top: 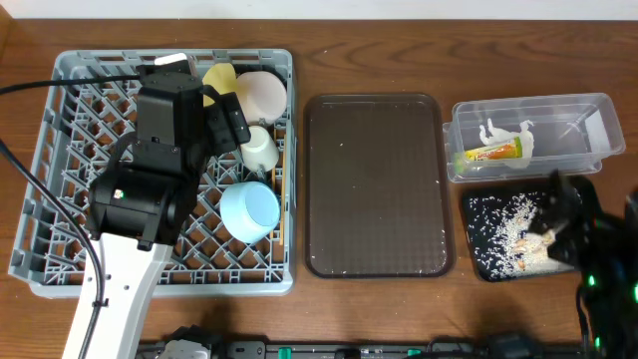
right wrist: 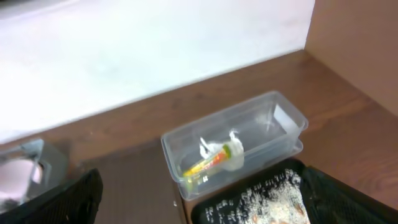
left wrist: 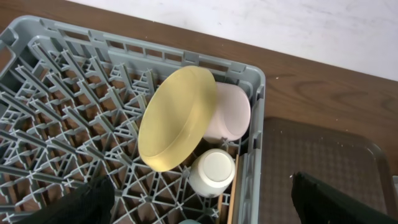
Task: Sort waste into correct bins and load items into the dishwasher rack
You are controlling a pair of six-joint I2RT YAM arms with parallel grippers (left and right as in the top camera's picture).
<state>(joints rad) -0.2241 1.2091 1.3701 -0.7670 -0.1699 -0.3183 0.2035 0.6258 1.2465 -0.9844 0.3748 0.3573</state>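
The grey dishwasher rack [top: 30, 249] holds the yellow plate [top: 219, 78] on edge, the white bowl [top: 263, 92], the small white cup [top: 260, 150], the light blue bowl [top: 249, 209] and the chopsticks [top: 282, 204] along its right wall. My left gripper [top: 227, 120] hangs open and empty over the rack; the left wrist view shows its jaws [left wrist: 199, 211] wide above the cup [left wrist: 211, 171], beside the plate [left wrist: 177, 118]. The clear tub [top: 598, 105] holds the wrapper [top: 488, 153] and tissue [top: 510, 133]. Rice scraps [top: 508, 229] lie in the black tray [top: 474, 239]. My right gripper [top: 566, 214] is open above it.
The large dark brown serving tray [top: 377, 184] lies between the rack and the bins, with a few tiny specks on it. The tub sits just behind the black tray [right wrist: 211, 208] in the right wrist view. A white wall runs along the table's far edge.
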